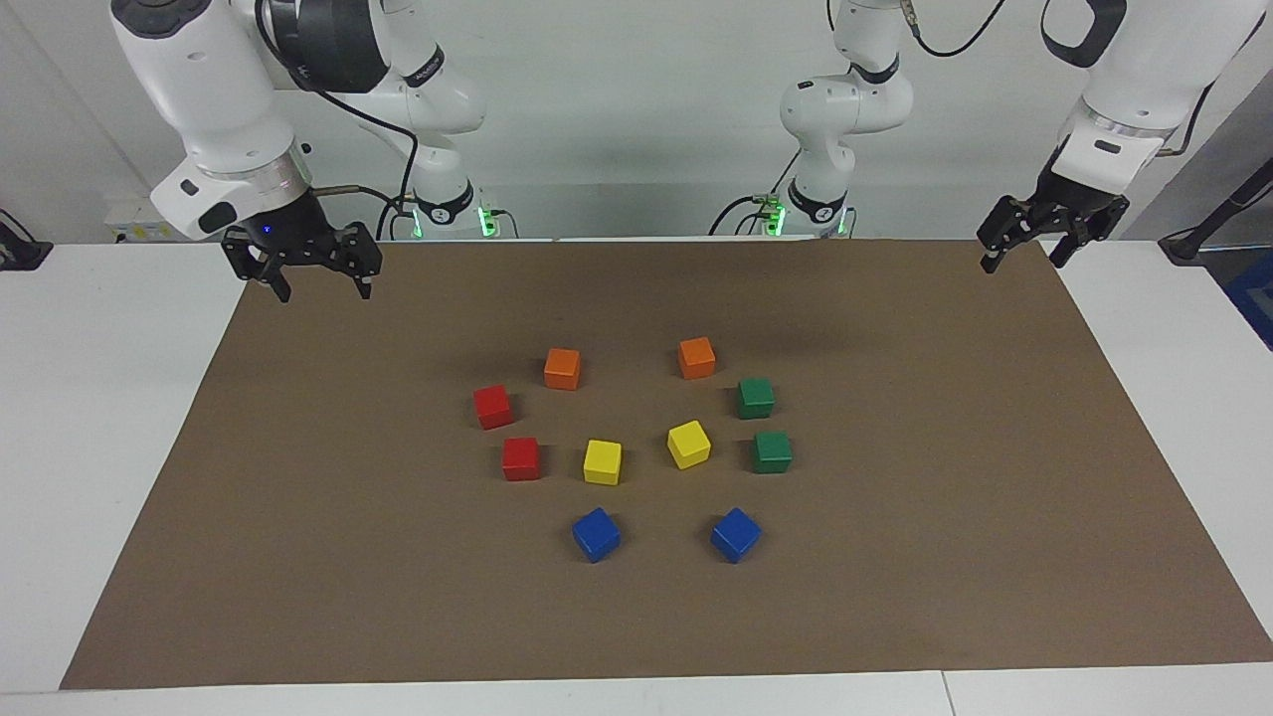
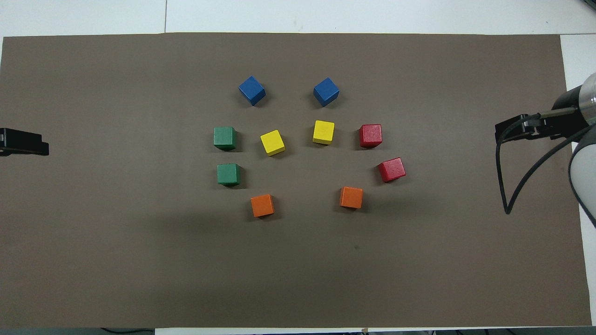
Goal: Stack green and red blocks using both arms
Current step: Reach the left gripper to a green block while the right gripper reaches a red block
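Two green blocks (image 1: 756, 398) (image 1: 772, 451) lie apart on the brown mat, toward the left arm's end; they also show in the overhead view (image 2: 228, 174) (image 2: 225, 138). Two red blocks (image 1: 493, 406) (image 1: 520, 458) lie apart toward the right arm's end, also in the overhead view (image 2: 391, 169) (image 2: 370, 136). My right gripper (image 1: 324, 292) (image 2: 512, 132) hangs open and empty over the mat's edge at its own end. My left gripper (image 1: 1023, 263) (image 2: 23, 142) hangs open and empty over the mat's edge at its end.
Two orange cubes (image 1: 562, 368) (image 1: 696, 357) lie nearest the robots. Two yellow cubes (image 1: 602, 462) (image 1: 688, 444) lie between the red and green pairs. Two blue cubes (image 1: 596, 534) (image 1: 736, 534) lie farthest. All rest on the brown mat (image 1: 298, 517).
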`<state>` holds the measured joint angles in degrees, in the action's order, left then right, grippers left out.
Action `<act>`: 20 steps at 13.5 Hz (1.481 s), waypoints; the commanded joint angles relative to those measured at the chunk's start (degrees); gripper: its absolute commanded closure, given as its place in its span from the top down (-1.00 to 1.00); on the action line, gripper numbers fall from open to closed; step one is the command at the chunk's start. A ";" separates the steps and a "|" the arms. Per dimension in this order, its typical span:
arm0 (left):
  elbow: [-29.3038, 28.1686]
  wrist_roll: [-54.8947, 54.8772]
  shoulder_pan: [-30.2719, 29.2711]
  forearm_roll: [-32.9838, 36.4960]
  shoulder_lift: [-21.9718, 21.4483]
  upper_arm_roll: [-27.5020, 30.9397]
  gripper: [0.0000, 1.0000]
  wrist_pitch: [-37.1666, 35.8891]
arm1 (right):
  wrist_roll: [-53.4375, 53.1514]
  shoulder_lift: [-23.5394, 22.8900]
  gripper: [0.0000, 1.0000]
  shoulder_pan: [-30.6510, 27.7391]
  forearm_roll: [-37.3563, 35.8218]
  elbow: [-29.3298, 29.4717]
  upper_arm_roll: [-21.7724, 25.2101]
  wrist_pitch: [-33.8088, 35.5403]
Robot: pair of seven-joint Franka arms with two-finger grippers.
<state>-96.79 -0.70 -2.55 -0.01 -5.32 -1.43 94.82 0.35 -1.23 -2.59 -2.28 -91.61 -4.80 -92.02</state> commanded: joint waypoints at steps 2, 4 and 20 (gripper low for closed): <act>-1.21 -1.14 0.10 0.80 -1.36 0.20 1.00 0.20 | 0.88 2.10 1.00 -0.57 -0.45 -2.69 0.05 -0.35; -1.56 -1.41 -0.17 0.80 -1.54 0.20 1.00 -0.07 | 0.80 2.11 1.00 -0.66 -0.36 -2.61 0.05 -0.53; -11.84 4.91 6.93 0.27 -4.62 -0.24 1.00 10.03 | -10.01 -1.75 1.00 5.31 1.57 -10.16 -2.58 -13.51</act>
<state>-105.63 1.41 1.34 -0.03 -8.22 -2.13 102.20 -9.06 -1.47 2.95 -1.97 -98.26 -7.13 -100.79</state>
